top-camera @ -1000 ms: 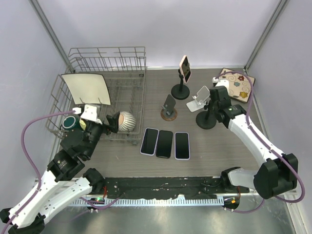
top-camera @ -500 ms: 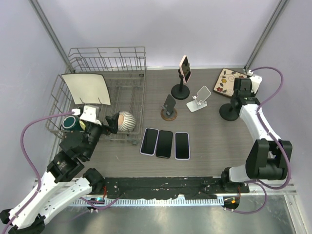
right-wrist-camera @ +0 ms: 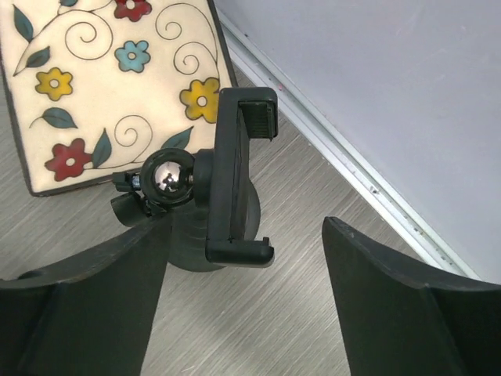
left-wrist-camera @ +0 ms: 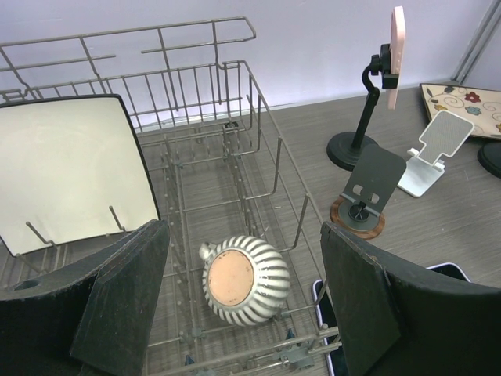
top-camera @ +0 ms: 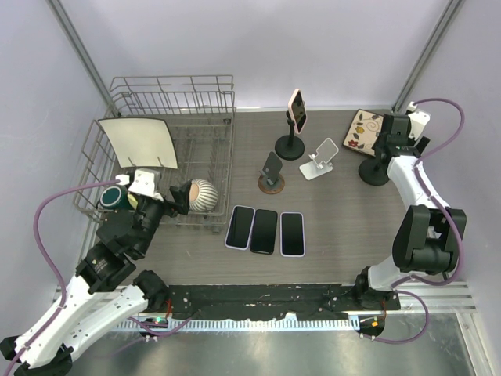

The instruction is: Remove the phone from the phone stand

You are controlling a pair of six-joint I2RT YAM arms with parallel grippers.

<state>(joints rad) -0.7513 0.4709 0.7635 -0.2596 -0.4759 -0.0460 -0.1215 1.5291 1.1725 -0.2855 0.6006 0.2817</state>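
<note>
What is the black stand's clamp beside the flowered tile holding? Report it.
Empty. In the right wrist view the clamp shows bare black backing between its end hooks, nothing held.

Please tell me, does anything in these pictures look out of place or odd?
Two things. The striped pot lies tipped on its side in the dish rack. And the right gripper hovers open at an empty black stand beside the flowered plate, while the pink phone, the only one on a stand, is further left.
</note>
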